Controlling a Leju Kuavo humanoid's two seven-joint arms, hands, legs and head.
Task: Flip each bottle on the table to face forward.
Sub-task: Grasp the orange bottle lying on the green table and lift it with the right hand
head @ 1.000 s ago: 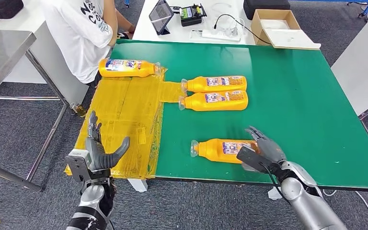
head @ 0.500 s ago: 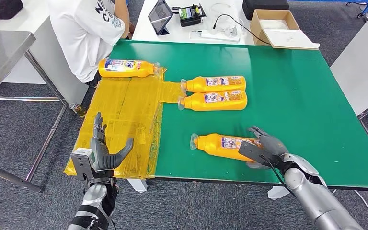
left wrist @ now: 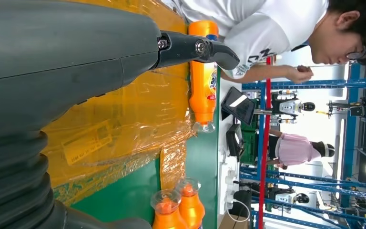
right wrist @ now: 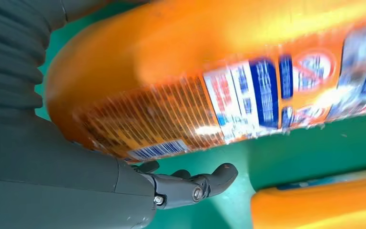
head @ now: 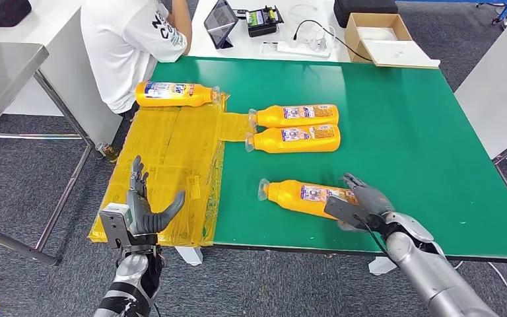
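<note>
The green table [head: 396, 132] is slick, so the near bottle [head: 302, 196], lying on its side under the right hand [head: 360, 203], could skid or roll toward the near edge just below the hand instead of turning over. The right hand is closing around its base end, fingers [head: 356, 181] still nearly straight along the far side. Two more bottles [head: 295, 129] lie well beyond it. The left hand [head: 142, 211] hovers open, fingers up, holding nothing.

On the table [head: 403, 119] we see two bottles [head: 295, 115] [head: 295, 139] lying side by side at centre. A third bottle [head: 171, 94] lies at ten o'clock on the taped sheet [head: 165, 158]. A fourth bottle [head: 300, 196] lies at six o'clock, its base in our right hand [head: 363, 201].
</note>
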